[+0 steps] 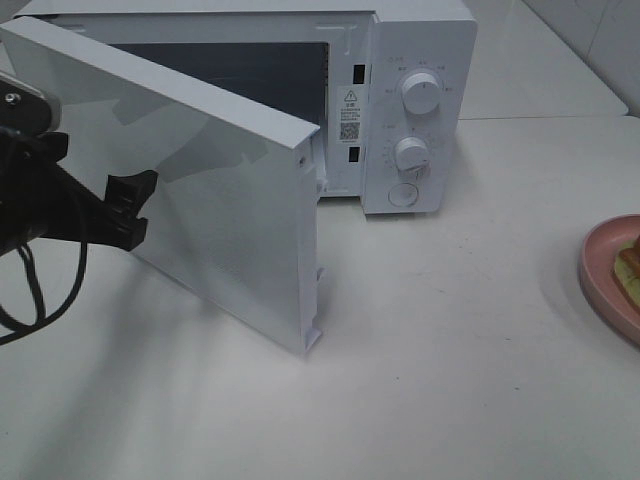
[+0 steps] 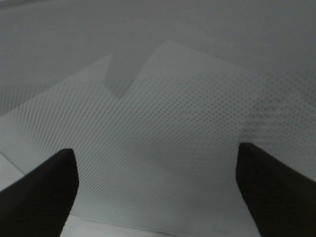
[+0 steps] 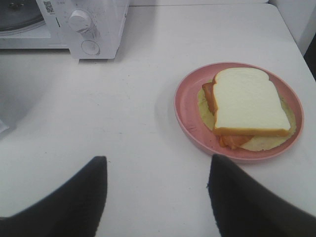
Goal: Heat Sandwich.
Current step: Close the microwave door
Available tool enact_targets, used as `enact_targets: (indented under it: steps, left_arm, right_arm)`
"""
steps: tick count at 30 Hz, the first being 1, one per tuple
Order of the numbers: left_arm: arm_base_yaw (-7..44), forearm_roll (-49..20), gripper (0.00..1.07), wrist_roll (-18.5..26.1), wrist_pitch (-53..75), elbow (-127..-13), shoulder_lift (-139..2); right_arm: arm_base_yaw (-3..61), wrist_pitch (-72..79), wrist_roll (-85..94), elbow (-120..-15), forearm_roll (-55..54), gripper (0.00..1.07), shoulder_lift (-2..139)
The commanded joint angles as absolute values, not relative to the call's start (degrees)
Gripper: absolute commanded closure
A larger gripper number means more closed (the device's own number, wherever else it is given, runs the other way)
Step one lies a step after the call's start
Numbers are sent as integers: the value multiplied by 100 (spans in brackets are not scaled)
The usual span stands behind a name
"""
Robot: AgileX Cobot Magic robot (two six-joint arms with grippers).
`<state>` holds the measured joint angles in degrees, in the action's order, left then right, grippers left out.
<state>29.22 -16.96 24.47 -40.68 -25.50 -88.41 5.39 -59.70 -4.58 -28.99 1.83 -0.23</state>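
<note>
The sandwich (image 3: 249,103), white bread with a tan crust and orange and pale filling, lies on a round pink plate (image 3: 187,106). In the high view only its edge (image 1: 630,262) shows, on the plate (image 1: 605,270) at the far right of the table. The white microwave (image 1: 420,110) stands at the back with its door (image 1: 220,200) swung partly open. My left gripper (image 1: 133,210) is open, its fingers close against the door's outer face; its wrist view (image 2: 155,150) shows only the dotted door glass (image 2: 163,108). My right gripper (image 3: 158,160) is open and empty, short of the plate.
The microwave's knobs (image 1: 420,95) and round button (image 1: 403,195) face front. The open door reaches out over the left half of the table. A black cable (image 1: 40,290) hangs from my left arm. The white table (image 1: 450,360) runs between door and plate.
</note>
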Motion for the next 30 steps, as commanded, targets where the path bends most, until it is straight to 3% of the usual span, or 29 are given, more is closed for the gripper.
enact_targets:
  steps: [1,4,5,8,9,10,12,13,16,19,23,27,30]
  left_arm:
    - [3146,-2114,26,2779,-4228,-2779,-9007]
    - [3443,-2647,26,3329,-4314,-3048,-9225]
    - [3443,-2647,26,3329,-4314,-3048,-9225]
    - [3833,-3570,26,4234,-4429,-3340,-9454]
    - [3833,-3570,26,4234,-4429,-3340,-9454]
    - [4005,-3999,26,4773,-4509,-3489,-9586]
    - [4148,-4406,26,5300,-4612,-3655,-9712]
    - [4148,-4406,26,5300,-4612,-3655,-9712]
    - [4383,-4893,28,6240,-4727,-3999,-9969]
    - [4515,-5059,28,6595,-4761,-4251,-10164]
    - [4572,-5151,28,6612,-4819,-4515,-10342]
    - [4578,-5225,30,6188,-4819,-4859,-10583]
    - [4578,-5237,31,5541,-4813,-5117,-10766]
  right_arm:
    - [544,-5942,-413,-2888,212,48,-172]
    - [544,-5942,-413,-2888,212,48,-172]
    - [544,-5942,-413,-2888,212,48,-172]
    - [544,-5942,-413,-2888,212,48,-172]
    - [544,-5942,-413,-2888,212,48,-172]
    - [544,-5942,-413,-2888,212,48,-172]
    - [544,-5942,-413,-2888,212,48,-172]
    - [544,-5942,-413,-2888,212,48,-172]
    - [544,-5942,-413,-2888,212,48,-172]
    - [544,-5942,-413,-2888,212,49,-172]
    - [544,-5942,-413,-2888,212,49,-172]
    - [544,-5942,-413,-2888,212,49,-172]
    - [544,-5942,-413,-2888,212,49,-172]
